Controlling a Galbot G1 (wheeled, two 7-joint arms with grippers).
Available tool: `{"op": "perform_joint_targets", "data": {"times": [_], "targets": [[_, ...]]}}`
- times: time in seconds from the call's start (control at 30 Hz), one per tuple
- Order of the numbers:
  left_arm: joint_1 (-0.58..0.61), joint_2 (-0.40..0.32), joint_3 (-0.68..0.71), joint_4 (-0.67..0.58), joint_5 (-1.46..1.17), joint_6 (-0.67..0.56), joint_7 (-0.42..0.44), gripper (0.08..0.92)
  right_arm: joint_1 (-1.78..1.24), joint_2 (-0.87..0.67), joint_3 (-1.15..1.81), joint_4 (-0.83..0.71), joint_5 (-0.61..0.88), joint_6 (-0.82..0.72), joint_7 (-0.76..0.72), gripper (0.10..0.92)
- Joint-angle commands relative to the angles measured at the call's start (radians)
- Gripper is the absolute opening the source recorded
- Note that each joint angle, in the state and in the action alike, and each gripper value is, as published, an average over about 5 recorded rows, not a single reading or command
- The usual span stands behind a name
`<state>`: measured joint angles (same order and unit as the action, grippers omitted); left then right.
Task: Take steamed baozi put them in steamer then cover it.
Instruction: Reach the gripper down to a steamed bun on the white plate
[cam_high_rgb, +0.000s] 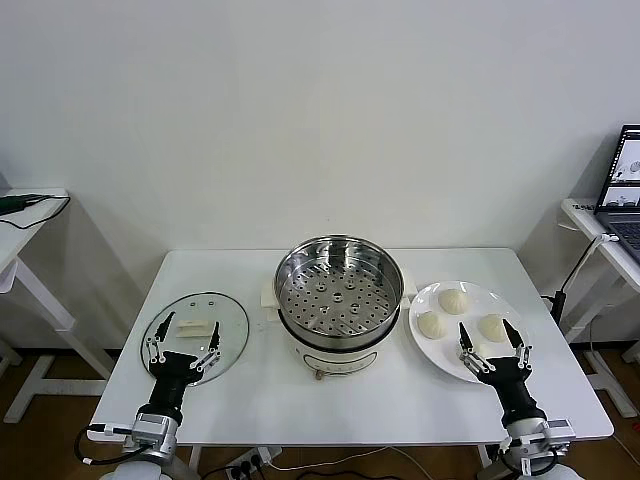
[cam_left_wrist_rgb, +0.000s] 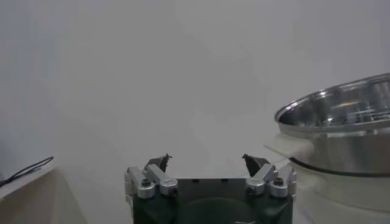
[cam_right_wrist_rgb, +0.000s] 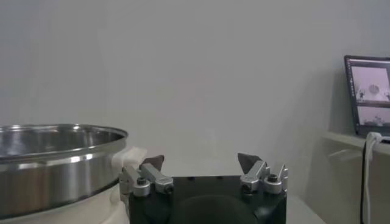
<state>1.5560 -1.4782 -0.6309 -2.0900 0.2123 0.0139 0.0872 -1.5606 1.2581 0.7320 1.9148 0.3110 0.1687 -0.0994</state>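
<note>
The steel steamer (cam_high_rgb: 339, 291) with a perforated floor stands empty on its white pot base at the table's middle; it also shows in the left wrist view (cam_left_wrist_rgb: 341, 122) and the right wrist view (cam_right_wrist_rgb: 49, 158). Three baozi (cam_high_rgb: 453, 301) (cam_high_rgb: 431, 325) (cam_high_rgb: 493, 327) lie on a white plate (cam_high_rgb: 440, 362) to its right; a fourth may be hidden behind my right gripper. The glass cover (cam_high_rgb: 233, 316) with a white handle (cam_high_rgb: 193, 325) lies flat at the left. My left gripper (cam_high_rgb: 183, 343) is open over the cover's near edge. My right gripper (cam_high_rgb: 493, 346) is open over the plate's near edge.
The white table's front edge (cam_high_rgb: 350, 432) runs just before both grippers. A side table with a laptop (cam_high_rgb: 622, 180) stands at the far right, also in the right wrist view (cam_right_wrist_rgb: 368, 91). Another table with a cable (cam_high_rgb: 25, 203) stands at the far left.
</note>
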Motion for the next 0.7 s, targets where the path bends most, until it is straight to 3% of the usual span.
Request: {"op": "perform_joint_targets", "data": {"times": [0.03,0.2,0.4,0.7], "targets": [[-0.001,0.002,-0.001,0.001,0.001,-0.001,0.001,0.823,0.034,-0.012,0.005,-0.020,-0.006,-0.008,-0.007,0.823],[-0.001,0.020,-0.004,0.004,0.000,-0.010,0.003,0.823,0.120,-0.102,0.030,-0.067,-0.074,-0.072,-0.016,0.823],[-0.004,0.038,-0.004,0.019,-0.009,-0.027,0.012,0.823,0.297,-0.341,-0.017,-0.183,-0.327,-0.182,-0.053,0.823],[-0.010,0.055,-0.007,0.026,-0.023,-0.031,0.019,0.823,0.680,-0.706,-0.404,-0.413,-0.535,-0.274,-0.391,0.823]]}}
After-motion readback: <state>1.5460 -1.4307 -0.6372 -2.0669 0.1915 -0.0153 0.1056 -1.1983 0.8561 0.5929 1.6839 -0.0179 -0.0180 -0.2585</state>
